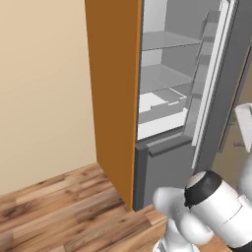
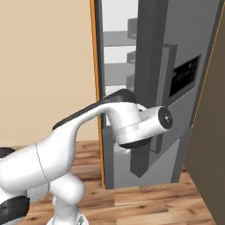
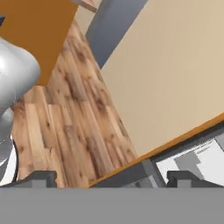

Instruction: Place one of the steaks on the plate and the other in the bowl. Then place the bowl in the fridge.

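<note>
Beside the open fridge [image 1: 167, 88] the arm is reaching with nothing in its grasp: in the hand view the gripper [image 3: 111, 178] is showing its two dark tips well apart at the bottom edge, jaws spread wide, with bare space between them. The hand is looking across the wooden floor [image 3: 74, 122] and the beige wall [image 3: 175, 65], and the fridge's pale interior [image 3: 197, 159] is sitting just past the right tip, behind the orange edge of the cabinet panel [image 3: 39, 30]. So the fridge is lying to one side of the jaws, not straight ahead of them. From the left base view, the pale shelves [image 1: 165, 78] and a white drawer [image 1: 157, 106] are standing exposed, the door [image 1: 216, 98] is swung out to the right, and the orange panel is flanking the opening on the left. From the right base view, the white forearm [image 2: 132, 118] is crossing in front of the grey door with its dark dispenser panel [image 2: 184, 74]. I cannot see the steaks, plate or bowl from here, so where they lie cannot be told. My judgement is that fetching them comes next, and the open door and orange panel are what the arm would have to swing clear of.
</note>
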{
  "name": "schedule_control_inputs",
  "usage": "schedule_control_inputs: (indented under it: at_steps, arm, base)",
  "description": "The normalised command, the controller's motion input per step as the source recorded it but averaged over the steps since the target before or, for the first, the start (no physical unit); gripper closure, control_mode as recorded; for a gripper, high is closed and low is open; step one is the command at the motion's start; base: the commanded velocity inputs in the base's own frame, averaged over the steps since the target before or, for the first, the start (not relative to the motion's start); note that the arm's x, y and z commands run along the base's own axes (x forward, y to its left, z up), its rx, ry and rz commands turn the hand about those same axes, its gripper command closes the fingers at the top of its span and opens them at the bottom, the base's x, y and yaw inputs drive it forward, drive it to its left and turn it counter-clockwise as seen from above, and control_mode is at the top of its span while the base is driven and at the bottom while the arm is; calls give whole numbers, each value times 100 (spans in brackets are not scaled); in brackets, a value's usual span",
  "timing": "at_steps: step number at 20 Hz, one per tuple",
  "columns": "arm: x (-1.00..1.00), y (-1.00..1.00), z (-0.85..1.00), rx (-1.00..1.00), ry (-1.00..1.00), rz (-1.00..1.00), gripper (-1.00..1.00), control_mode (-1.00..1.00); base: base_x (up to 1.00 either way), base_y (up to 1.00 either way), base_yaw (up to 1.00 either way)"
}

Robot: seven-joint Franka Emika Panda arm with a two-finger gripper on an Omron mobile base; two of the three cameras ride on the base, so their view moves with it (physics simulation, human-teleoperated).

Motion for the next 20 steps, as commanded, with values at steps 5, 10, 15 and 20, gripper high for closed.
schedule_control_inputs:
  at_steps: [5, 10, 15, 20]
  arm:
    - [26, 79, -13, -87, 25, -15, -100, -100]
    - [41, 29, -34, -98, 30, -23, -100, -100]
    - [66, 27, 8, -88, 39, -21, -100, -100]
    - [69, 74, 58, -64, 43, -13, -100, -100]
  base:
    - [0, 0, 0]
    - [0, 0, 0]
    - [0, 0, 0]
    - [0, 0, 0]
